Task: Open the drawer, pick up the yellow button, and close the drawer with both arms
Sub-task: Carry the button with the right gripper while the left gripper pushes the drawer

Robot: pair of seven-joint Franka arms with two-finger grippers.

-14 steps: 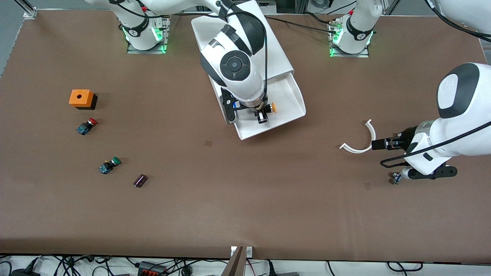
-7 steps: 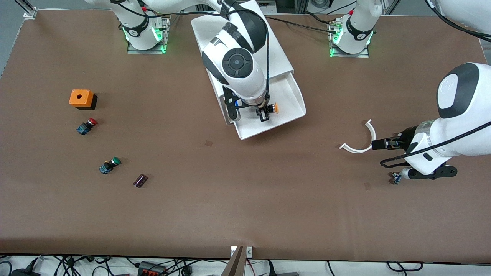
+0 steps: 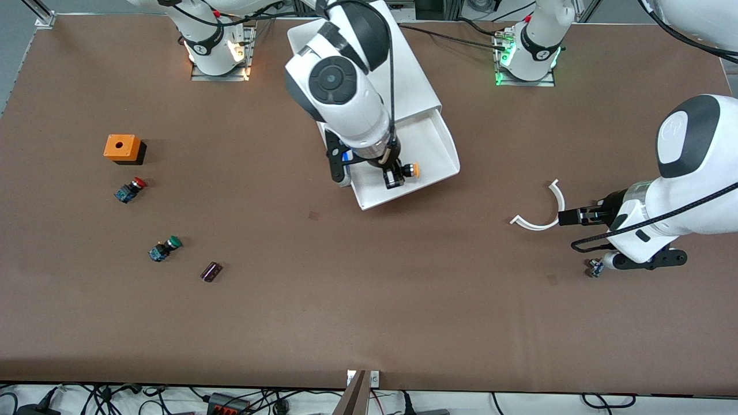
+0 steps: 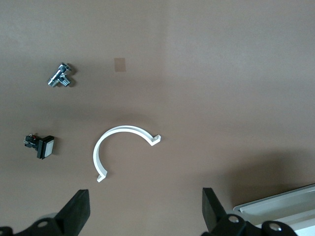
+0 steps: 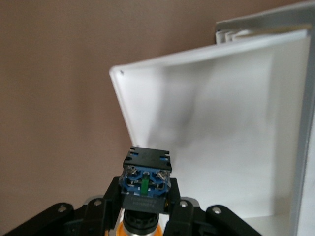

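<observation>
Lifted since a second ago: right gripper (image 3: 394,176) over open drawer (image 3: 441,151), fingers clenched on button (image 3: 409,170). Left gripper (image 4: 142,216) waiting, fingers spread. Closing next.

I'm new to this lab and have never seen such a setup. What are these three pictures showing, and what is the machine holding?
Two white robot arms work at a brown table. One picture looks down from a high camera; the other two come from cameras on each arm's wrist. The right gripper is shut on the orange-capped button, over the open drawer of a white cabinet. The left gripper waits open above a white curved clip. Toward the right arm's end lie an orange box, a red-capped button and a green-capped button.
</observation>
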